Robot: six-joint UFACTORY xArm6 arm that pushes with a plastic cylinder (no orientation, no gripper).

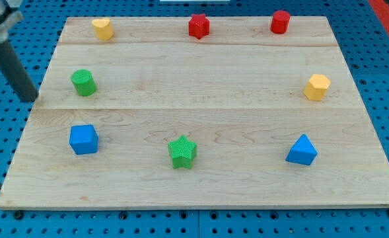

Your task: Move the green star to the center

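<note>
Bare of any claw to read as wide or narrow, my tip [29,98] rests off the wooden board's [247,99] left edge beside the green cylinder [83,82], well apart from the green star [182,152] near the bottom edge's middle, between the blue cube [83,139] and blue wedge [302,150].

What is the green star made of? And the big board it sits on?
The green star looks like plastic, probably 3D-printed: fine ridged lines run across its matte faces. The board looks like pale wood: grain streaks and plank seams run across it, with a smooth, slightly glossy finish. My tip is at the board's left edge.
</note>
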